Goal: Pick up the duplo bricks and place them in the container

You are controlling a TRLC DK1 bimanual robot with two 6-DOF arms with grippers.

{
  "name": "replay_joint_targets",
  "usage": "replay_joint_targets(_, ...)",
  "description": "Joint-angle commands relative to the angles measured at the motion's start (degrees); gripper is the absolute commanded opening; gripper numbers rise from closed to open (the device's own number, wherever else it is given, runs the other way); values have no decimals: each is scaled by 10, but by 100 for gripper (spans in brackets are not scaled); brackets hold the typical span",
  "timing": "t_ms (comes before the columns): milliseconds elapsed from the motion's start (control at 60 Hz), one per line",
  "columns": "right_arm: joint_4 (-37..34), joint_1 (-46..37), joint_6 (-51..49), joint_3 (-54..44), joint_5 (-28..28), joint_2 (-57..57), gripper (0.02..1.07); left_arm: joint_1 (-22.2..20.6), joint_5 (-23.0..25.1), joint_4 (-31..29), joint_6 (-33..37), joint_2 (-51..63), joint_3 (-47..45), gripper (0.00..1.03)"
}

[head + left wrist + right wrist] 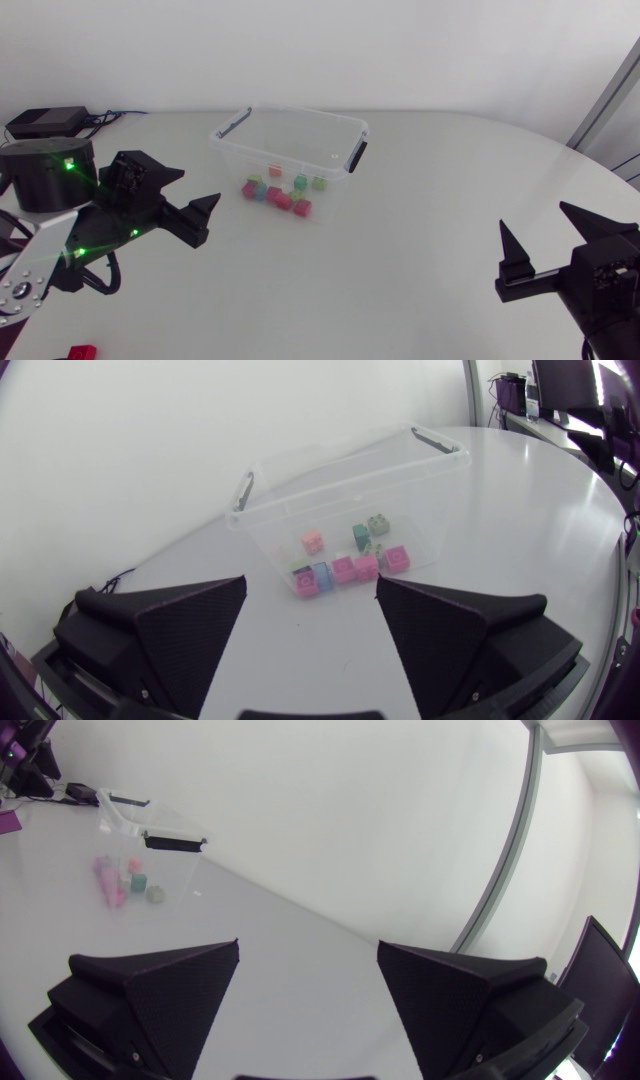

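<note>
Seemingly nearly done: bricks (pixel 275 192) lie in the container (pixel 300 112) ahead of the left hand (pixel 198 186); a red brick (pixel 80 352) waits behind it. Both it and the right hand (pixel 535 220) gape, empty.

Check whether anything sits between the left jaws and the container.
Nothing visible does. The left jaws stand open facing the container, with only bare table between. The bricks seen through its clear wall appear to lie inside it.
</note>
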Motion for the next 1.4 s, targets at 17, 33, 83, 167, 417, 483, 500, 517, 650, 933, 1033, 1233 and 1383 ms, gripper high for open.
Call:
replay_joint_targets(17, -28, 5, -8, -21, 6, -24, 102, -1, -3, 13, -9, -12, -24, 91)
replay_joint_targets(33, -35, 6, -8, -21, 6, -27, 102, -1, -3, 13, -8, -12, -26, 91)
replay_joint_targets(83, -49, 4, -8, -21, 12, -42, 102, 0, -3, 15, -5, -13, -29, 91)
replay_joint_targets(167, -83, 2, -13, -21, 17, -67, 102, -2, -1, 15, 6, -19, -37, 91)
replay_joint_targets(417, -86, -35, -15, -21, 17, -67, 102, -8, 7, 14, 30, -60, -62, 92)
replay_joint_targets(483, -87, -30, -14, -21, 17, -67, 102, -13, 8, 14, 31, -84, -69, 92)
replay_joint_targets(500, -86, -29, -13, -21, 17, -68, 102, -14, 8, 15, 31, -88, -69, 92)
replay_joint_targets(517, -86, -29, -12, -21, 17, -68, 102, -13, 8, 15, 30, -93, -70, 92)
replay_joint_targets(650, -86, -22, 8, -21, 16, -68, 102, -11, 8, 15, 22, -100, -75, 92)
replay_joint_targets(933, -87, -24, 11, -21, 11, -68, 102, -73, 33, -107, 128, -178, -109, 92)
replay_joint_targets(1033, -87, -24, 12, -21, 11, -68, 102, -111, 38, -187, 174, -176, -91, 93)
replay_joint_targets(1233, -87, -24, 12, -21, 11, -68, 102, -116, 104, -363, 246, -93, -7, 92)
replay_joint_targets(1383, -87, -24, 12, -21, 11, -68, 102, -139, 112, -472, 285, -39, 46, 92)
